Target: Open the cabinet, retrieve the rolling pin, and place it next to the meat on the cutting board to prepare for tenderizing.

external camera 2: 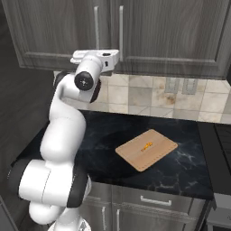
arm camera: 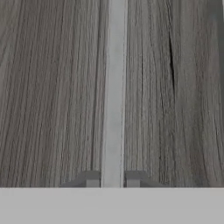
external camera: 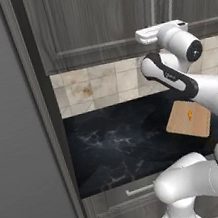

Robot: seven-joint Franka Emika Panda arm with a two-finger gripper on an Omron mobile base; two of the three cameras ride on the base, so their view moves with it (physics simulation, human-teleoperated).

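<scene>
— Cabinet (external camera 2: 149,36) first: what did the gripper (arm camera: 112,179) have?
— Its two dark fingertips (arm camera: 92,179) were clamped on the silver bar handle (arm camera: 114,87), one on each side, with dark grey wood grain close behind.
— And the cabinet itself?
— Wide, dark grey, two panelled doors, both closed, hung on the wall above the tiled backsplash (external camera 2: 149,97). The arm's hand was at the left door's handle.
— Below it?
— Black marbled countertop (external camera 2: 189,167), with the light tan cutting board (external camera 2: 146,150) lying flat, a small orange piece (external camera 2: 146,146) on it. Grey drawer fronts (external camera 2: 153,200) ran beneath.
</scene>
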